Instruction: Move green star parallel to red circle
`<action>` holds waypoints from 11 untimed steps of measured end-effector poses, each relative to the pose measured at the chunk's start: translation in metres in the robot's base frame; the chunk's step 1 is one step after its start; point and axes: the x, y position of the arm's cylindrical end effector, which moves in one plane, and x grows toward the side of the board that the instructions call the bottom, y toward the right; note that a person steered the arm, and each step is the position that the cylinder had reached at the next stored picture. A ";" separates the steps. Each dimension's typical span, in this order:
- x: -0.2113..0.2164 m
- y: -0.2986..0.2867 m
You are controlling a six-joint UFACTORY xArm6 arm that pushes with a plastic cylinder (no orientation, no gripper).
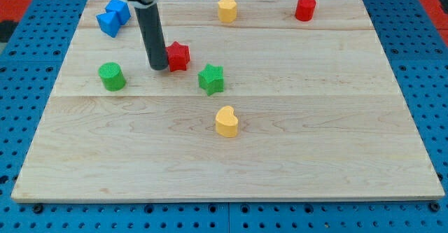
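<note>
The green star (211,79) lies near the board's middle. The red circle (305,8), a short red cylinder, stands at the view's top right. My tip (158,66) rests on the board just left of a red star (178,56), touching or nearly touching it. The green star is to the right of my tip and slightly lower, beyond the red star. The rod rises from the tip toward the view's top.
A green cylinder (111,76) stands left of my tip. Two blue blocks (113,17) sit at the top left. A yellow block (227,10) is at top centre, a yellow heart (226,121) below the green star. The wooden board (336,135) lies on a blue pegboard.
</note>
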 end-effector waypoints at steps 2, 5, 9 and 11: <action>0.028 0.063; 0.000 0.207; -0.023 0.252; -0.023 0.224</action>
